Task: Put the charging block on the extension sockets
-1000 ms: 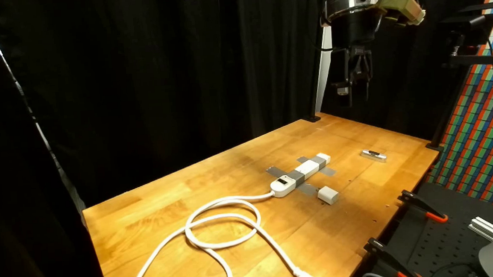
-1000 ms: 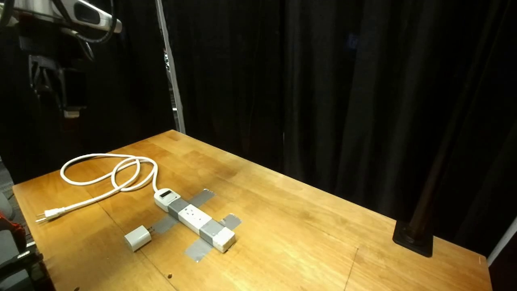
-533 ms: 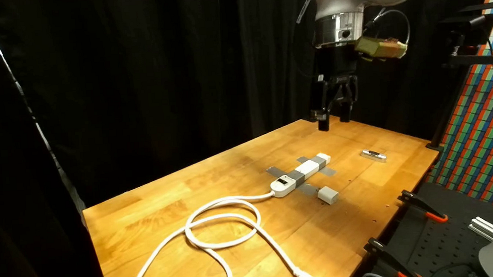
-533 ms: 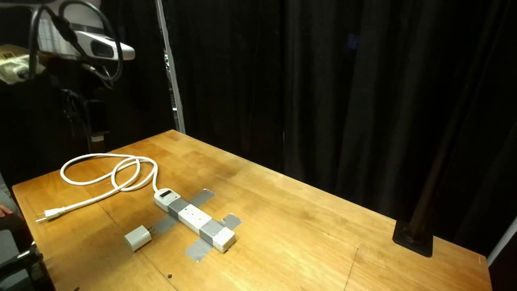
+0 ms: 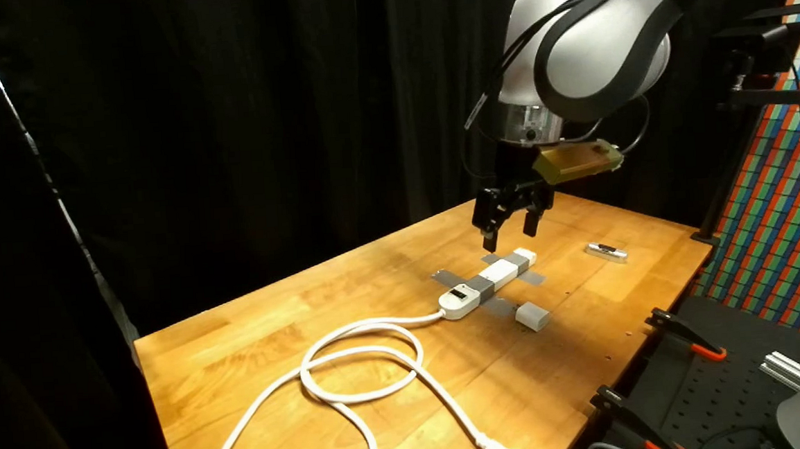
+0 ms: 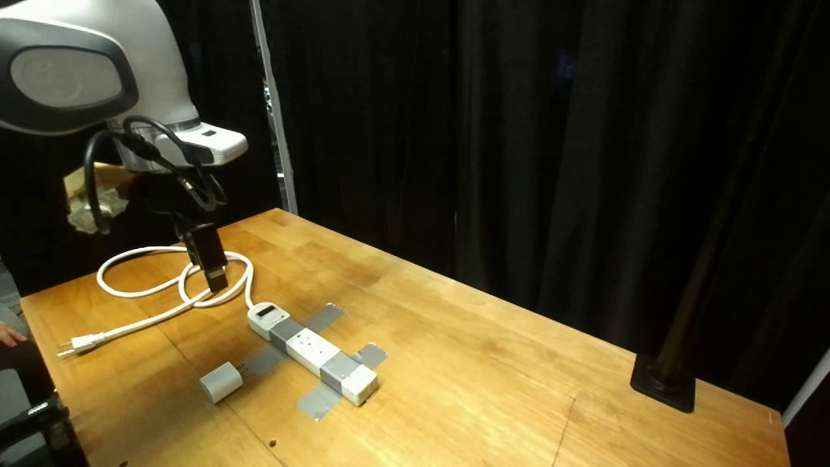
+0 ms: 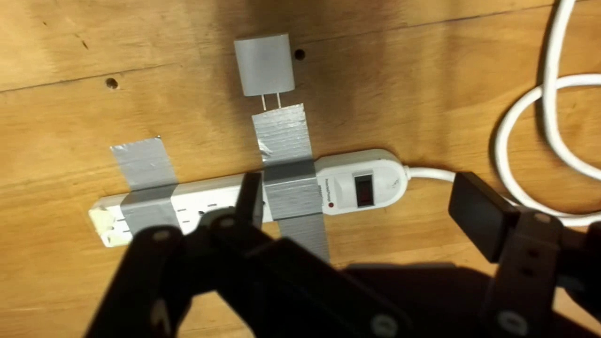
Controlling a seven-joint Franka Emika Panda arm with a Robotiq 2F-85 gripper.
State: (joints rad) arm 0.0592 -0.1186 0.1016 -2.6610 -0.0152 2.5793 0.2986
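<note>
Clearly, the gripper point(image 5: 510, 234) hangs above the wooden table point(image 5: 255, 351), its two fingers point(image 7: 481, 216) spread wide apart. In the wrist view the charging block point(image 7: 265, 65) lies on the wood at the upper middle of the frame, its two prongs point(image 7: 279, 100) facing down the picture and ending just beside a piece of grey tape point(image 7: 284, 134). Below it, the extension sockets point(image 7: 206, 197) run from the left to a little right of centre, crossed by two bands of that tape and partly hidden behind a finger. Their rounded end carries a dark window point(image 7: 364, 190), and from that end a white cable point(image 7: 550, 89) leads to loops at the right edge. In both exterior views the charging block sits near the extension sockets, apart from them. A small silver bar point(image 5: 606, 252) with a dark top lies toward the right in an exterior view, with black clamps point(image 5: 676, 328), orange in part, at the lower right. In an exterior view with the arm point(image 6: 152, 78) at upper left, the gripper shows dark and nearly edge-on, so its second finger is hard to make out.
</note>
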